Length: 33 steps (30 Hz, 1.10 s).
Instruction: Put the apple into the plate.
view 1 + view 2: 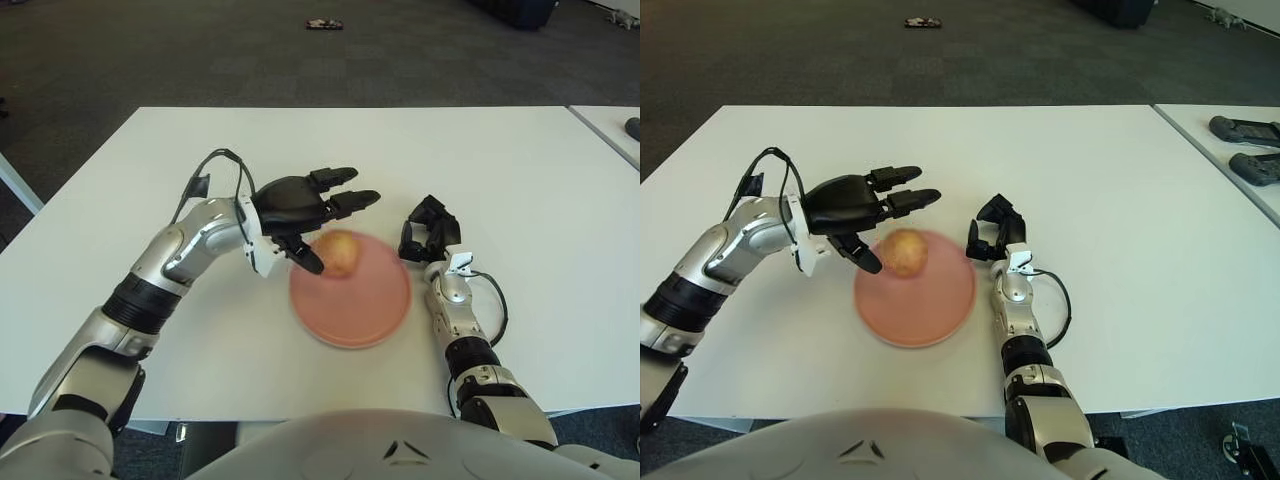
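One apple [338,253] sits on the pink plate [352,310], up near its far-left rim, on the white table [480,160]. Left hand [300,212] is right beside and partly over it, fingers spread out and not gripping anything, thumb pointing down just left of the fruit. Right hand [428,230] shows just right of the plate, fingers curled in on themselves, holding nothing.
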Each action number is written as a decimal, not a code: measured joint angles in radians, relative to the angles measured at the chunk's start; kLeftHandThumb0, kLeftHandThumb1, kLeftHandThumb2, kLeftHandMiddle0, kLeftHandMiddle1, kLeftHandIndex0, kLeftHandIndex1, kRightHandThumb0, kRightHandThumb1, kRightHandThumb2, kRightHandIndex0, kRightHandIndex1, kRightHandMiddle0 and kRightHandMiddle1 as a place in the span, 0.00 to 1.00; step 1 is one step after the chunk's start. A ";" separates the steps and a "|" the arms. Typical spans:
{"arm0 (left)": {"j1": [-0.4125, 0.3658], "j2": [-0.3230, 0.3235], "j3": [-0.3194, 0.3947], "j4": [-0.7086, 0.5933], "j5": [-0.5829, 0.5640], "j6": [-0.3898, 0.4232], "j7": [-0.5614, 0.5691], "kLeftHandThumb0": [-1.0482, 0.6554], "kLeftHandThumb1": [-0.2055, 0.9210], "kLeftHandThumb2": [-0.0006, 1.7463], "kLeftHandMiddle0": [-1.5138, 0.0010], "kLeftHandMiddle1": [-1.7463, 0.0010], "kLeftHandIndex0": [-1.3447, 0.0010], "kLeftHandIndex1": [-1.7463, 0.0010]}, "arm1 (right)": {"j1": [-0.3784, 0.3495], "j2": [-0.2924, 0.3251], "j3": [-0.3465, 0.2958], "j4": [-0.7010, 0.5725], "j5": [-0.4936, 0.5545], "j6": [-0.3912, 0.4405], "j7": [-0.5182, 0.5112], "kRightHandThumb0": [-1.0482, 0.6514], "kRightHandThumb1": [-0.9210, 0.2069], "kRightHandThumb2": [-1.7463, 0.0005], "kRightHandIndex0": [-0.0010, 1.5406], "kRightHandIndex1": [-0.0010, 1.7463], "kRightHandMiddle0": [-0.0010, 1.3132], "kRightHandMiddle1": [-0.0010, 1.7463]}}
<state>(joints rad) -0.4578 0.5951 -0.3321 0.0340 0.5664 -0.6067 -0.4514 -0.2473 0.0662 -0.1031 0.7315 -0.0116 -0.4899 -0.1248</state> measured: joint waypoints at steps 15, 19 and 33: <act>0.059 -0.161 0.269 -0.029 -0.271 0.353 0.141 0.06 1.00 0.62 1.00 1.00 0.99 1.00 | -0.002 0.001 -0.003 -0.004 0.000 0.017 -0.002 0.32 0.61 0.20 0.78 1.00 0.51 1.00; 0.056 -0.213 0.292 0.099 -0.303 0.303 0.224 0.07 1.00 0.65 1.00 1.00 0.98 0.99 | -0.007 0.002 -0.003 -0.010 -0.001 0.019 -0.003 0.32 0.60 0.20 0.78 1.00 0.51 1.00; 0.102 -0.349 0.359 0.328 -0.313 0.242 0.550 0.06 1.00 0.68 1.00 1.00 1.00 0.85 | 0.003 0.003 -0.003 -0.019 0.000 0.022 0.013 0.32 0.60 0.20 0.78 1.00 0.51 1.00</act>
<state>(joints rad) -0.3560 0.2463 0.0271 0.3617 0.2537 -0.3642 0.0985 -0.2446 0.0692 -0.1061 0.7121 -0.0115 -0.4674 -0.1121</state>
